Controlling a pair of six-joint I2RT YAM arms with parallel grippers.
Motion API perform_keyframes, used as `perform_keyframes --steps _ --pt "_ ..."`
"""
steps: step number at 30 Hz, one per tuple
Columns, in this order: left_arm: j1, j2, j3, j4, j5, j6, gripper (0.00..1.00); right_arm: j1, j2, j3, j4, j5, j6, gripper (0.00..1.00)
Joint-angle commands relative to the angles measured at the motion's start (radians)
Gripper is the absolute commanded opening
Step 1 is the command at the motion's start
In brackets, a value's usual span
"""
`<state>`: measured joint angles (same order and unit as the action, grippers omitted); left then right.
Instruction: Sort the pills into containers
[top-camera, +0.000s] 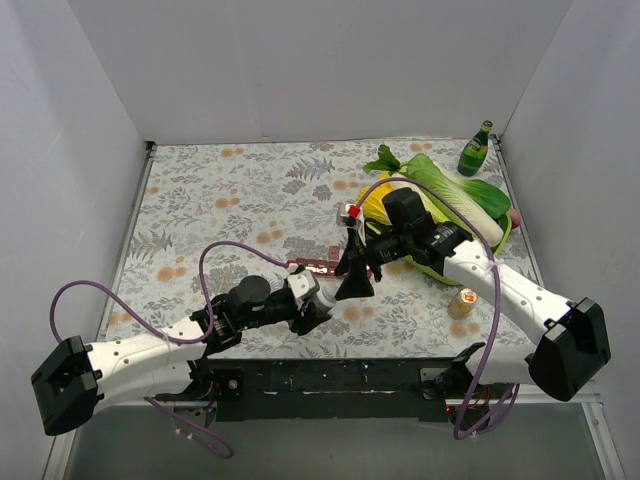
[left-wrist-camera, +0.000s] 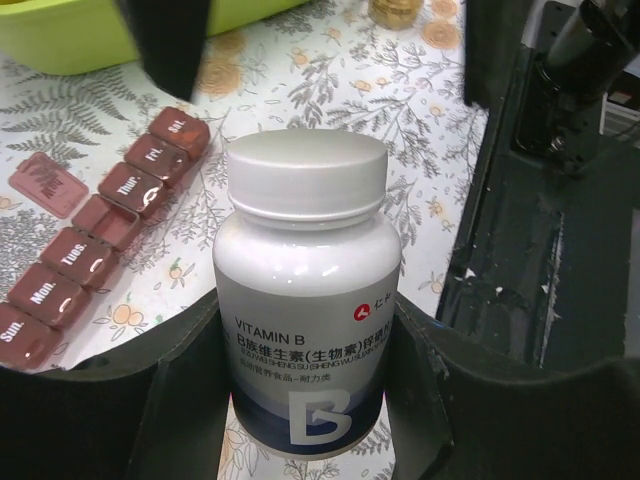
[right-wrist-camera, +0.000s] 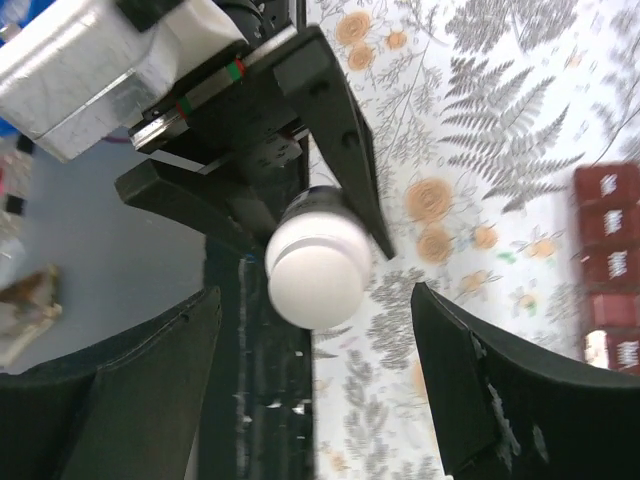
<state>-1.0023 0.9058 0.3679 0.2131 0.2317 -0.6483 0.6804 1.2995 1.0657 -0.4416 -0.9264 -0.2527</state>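
My left gripper (left-wrist-camera: 305, 325) is shut on a white Vitamin B pill bottle (left-wrist-camera: 305, 250) with its white cap on, held on its side near the table's front edge. The containers (left-wrist-camera: 100, 235) are a dark-red strip of day-labelled compartments lying behind the bottle; one lid (left-wrist-camera: 45, 185) stands open. The strip also shows in the top view (top-camera: 318, 266). My right gripper (right-wrist-camera: 315, 390) is open and hangs over the bottle cap (right-wrist-camera: 318, 270), apart from it. In the top view the right gripper (top-camera: 355, 285) points left toward the left gripper (top-camera: 312, 308). No loose pills show.
A yellow-green tray (top-camera: 500, 235) of leafy vegetables sits at the back right. A green glass bottle (top-camera: 476, 150) stands in the far right corner. A small tan-lidded jar (top-camera: 463, 302) stands by the right arm. The black front rail (top-camera: 330, 375) lies just in front of the bottle.
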Motion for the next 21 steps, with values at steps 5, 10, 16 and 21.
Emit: perform_keyframes --steps 5,10,16,21 --pt "0.007 0.048 0.04 0.086 -0.098 -0.019 0.0 0.007 -0.031 -0.105 0.168 0.086 0.432 0.83" --pt "0.005 0.062 0.048 0.098 -0.095 -0.019 0.0 0.007 -0.005 -0.104 0.198 0.113 0.478 0.81" --pt "0.005 0.056 0.048 0.097 -0.1 -0.022 0.0 0.021 0.038 -0.085 0.199 0.101 0.487 0.65" --pt "0.007 0.05 0.043 0.083 -0.097 -0.017 0.0 0.034 0.037 -0.07 0.196 0.06 0.426 0.36"
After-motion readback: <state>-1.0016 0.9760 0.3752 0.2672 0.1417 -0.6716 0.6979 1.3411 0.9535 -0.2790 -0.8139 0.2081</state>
